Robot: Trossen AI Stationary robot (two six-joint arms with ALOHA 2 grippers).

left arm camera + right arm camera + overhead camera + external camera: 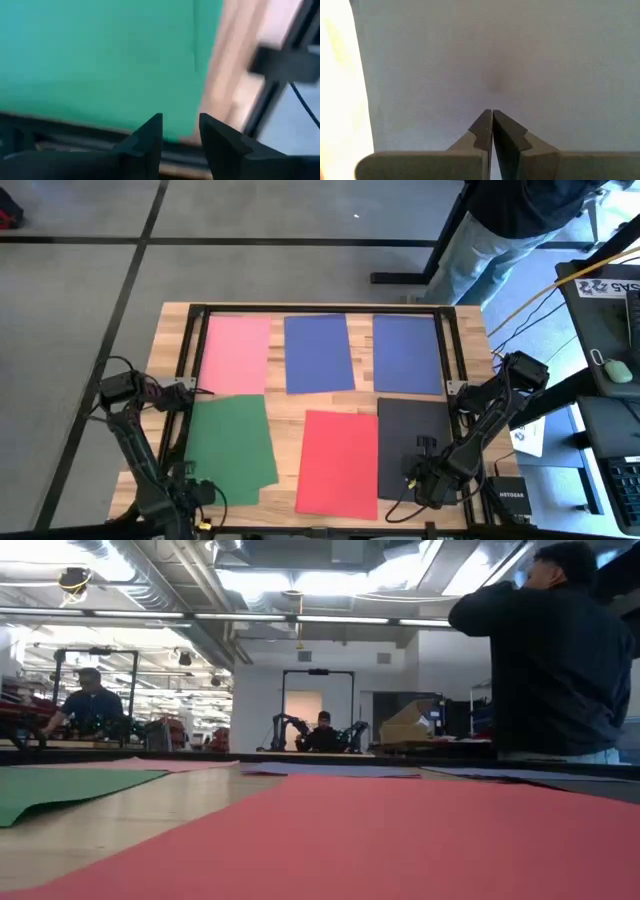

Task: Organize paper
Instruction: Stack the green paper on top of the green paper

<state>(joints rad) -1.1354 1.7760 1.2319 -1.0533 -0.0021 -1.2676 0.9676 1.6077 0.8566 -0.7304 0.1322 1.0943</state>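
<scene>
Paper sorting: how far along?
Only the green sheets overlap: matte sheets lie spread on the wooden table, pink, two navy, green, red, dark grey. In hand: none; right end effector is shut over the grey sheet, left end effector slightly open at the green ones. Gathering remains.

Red sheet (380,840) nearest, green sheets (60,790) beside it
</scene>
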